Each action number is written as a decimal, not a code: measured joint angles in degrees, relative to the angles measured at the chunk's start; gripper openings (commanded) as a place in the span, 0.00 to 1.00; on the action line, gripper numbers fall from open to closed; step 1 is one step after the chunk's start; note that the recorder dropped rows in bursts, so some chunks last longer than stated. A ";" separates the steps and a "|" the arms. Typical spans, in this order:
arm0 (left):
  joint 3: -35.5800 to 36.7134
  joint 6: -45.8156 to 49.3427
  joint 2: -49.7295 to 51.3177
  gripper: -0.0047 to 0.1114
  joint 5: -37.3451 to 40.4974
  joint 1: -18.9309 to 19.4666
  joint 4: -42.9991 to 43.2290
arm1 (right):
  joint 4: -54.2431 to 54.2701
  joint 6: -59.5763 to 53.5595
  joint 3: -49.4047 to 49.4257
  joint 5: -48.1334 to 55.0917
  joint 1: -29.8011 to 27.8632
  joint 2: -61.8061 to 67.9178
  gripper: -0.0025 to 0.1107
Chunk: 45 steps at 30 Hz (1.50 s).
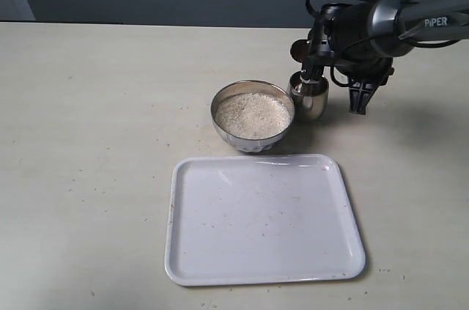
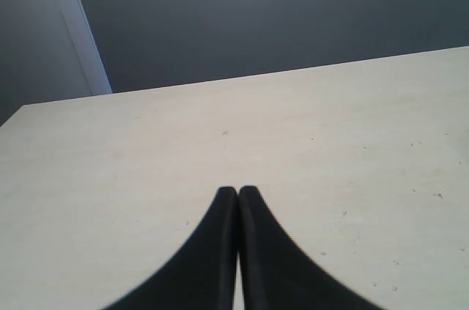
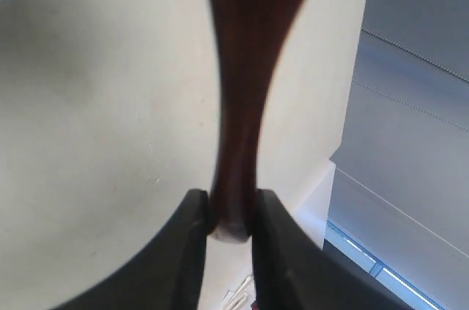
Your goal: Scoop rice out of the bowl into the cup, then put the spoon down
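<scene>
We are clenching the right gripper [image 3: 233, 211] on the very tip of the slim handle of the spoon [image 3: 245, 68]. The left gripper [image 2: 238, 194] is sitting pressed shut on nothing over the bare table [image 2: 110, 178]. With so little handle pinched, the spoon could be swivelling or slipping, scattering grains outside the cup [image 1: 308, 94]. Its dark reddish-brown wood is hovering just above the cup, upper right of the exterior frame, beside the bowl [image 1: 220, 105] of rice [image 1: 253, 114].

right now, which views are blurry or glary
Exterior view: sharp, bright glints on the cup and bowl. Right wrist view: the spoon is soft, too close to the lens. Left wrist view: the fingers are featureless black.
</scene>
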 measured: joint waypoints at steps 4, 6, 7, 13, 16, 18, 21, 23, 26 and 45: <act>0.00 0.00 0.00 0.04 0.00 0.00 0.00 | -1.17 1.04 0.00 0.39 0.12 0.00 0.01; 0.00 0.00 0.00 0.04 0.00 0.00 0.00 | -1.33 1.63 0.00 0.77 0.12 0.00 0.01; 0.00 0.00 0.00 0.04 0.00 0.00 0.00 | -1.47 1.76 0.00 0.99 0.12 0.00 0.01; 0.00 0.00 0.00 0.04 0.00 0.00 0.00 | -1.69 2.43 0.00 1.70 2.05 0.00 0.01; 0.00 0.00 0.00 0.04 0.00 0.00 0.00 | -3.49 3.59 0.00 2.88 2.05 -0.23 0.01; 0.00 0.00 0.00 0.04 0.00 0.00 0.00 | -1.87 3.85 0.00 2.89 2.05 -1.32 0.01; 0.00 0.00 0.00 0.04 0.00 0.00 0.00 | 2.78 3.52 0.00 3.63 2.05 -4.62 0.01; 0.00 0.00 0.00 0.04 0.00 0.00 0.00 | 7.43 0.93 0.00 3.99 2.05 -7.66 0.01; 0.00 0.00 0.00 0.04 0.00 0.00 0.00 | 21.08 -10.40 0.00 6.07 2.05 -10.42 0.01; 0.00 0.00 0.00 0.04 0.00 0.00 0.00 | 65.23 -28.98 0.00 14.47 2.05 -13.54 0.01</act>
